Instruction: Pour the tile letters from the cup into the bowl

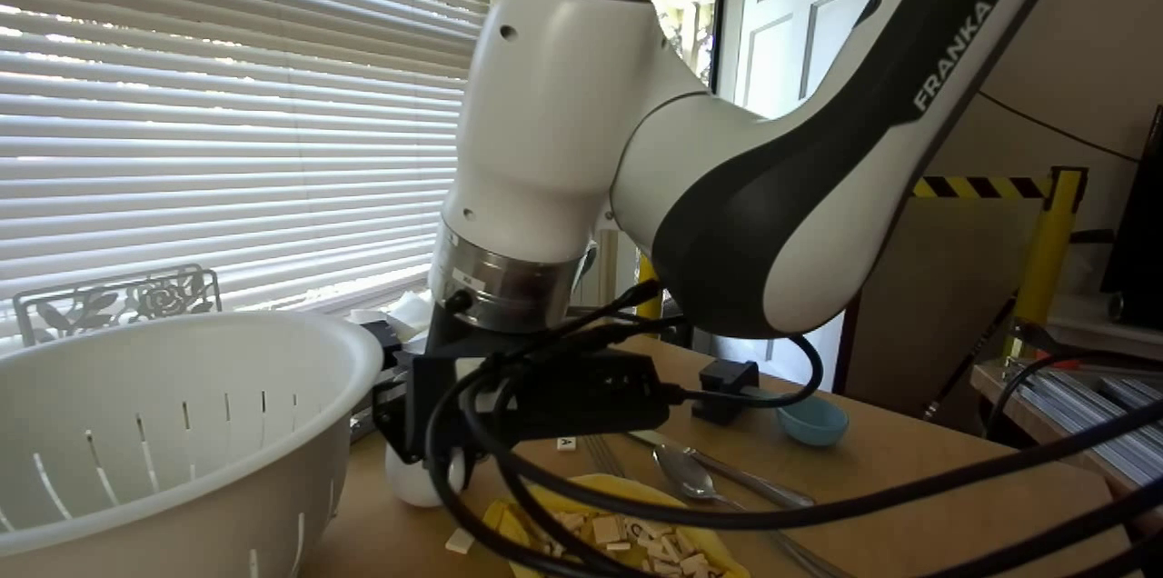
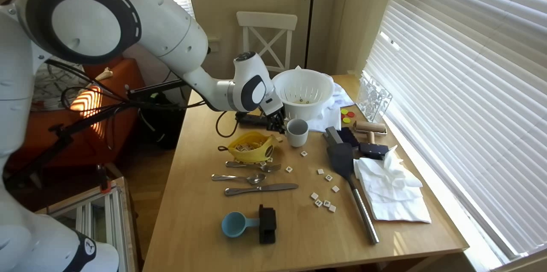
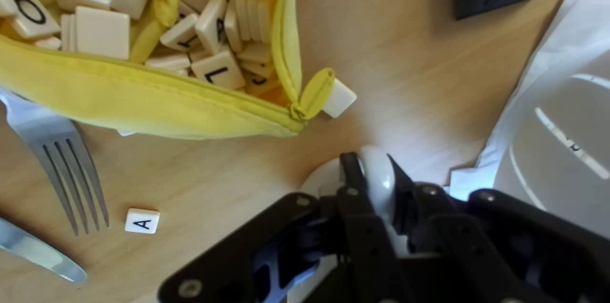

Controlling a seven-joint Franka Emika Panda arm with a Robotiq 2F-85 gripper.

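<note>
Wooden table (image 2: 188,229): beside the slitted bowl (image 2: 297,111), my near-closed pincer (image 3: 375,172) grips the cup (image 2: 298,136) by its glossy handle (image 3: 381,188).

In the wrist view, bare surface (image 3: 405,62) opens between the yellow pouch (image 3: 157,98) and the bowl (image 3: 576,193). In an exterior view, the bowl stands close behind the cup (image 2: 297,134), blocking that side; loose tile letters (image 2: 326,203) dot the middle; a lane lies between the black block (image 2: 267,225) and the spatula (image 2: 360,203), beyond which rumpled white cloth (image 2: 391,190) rises.
</note>
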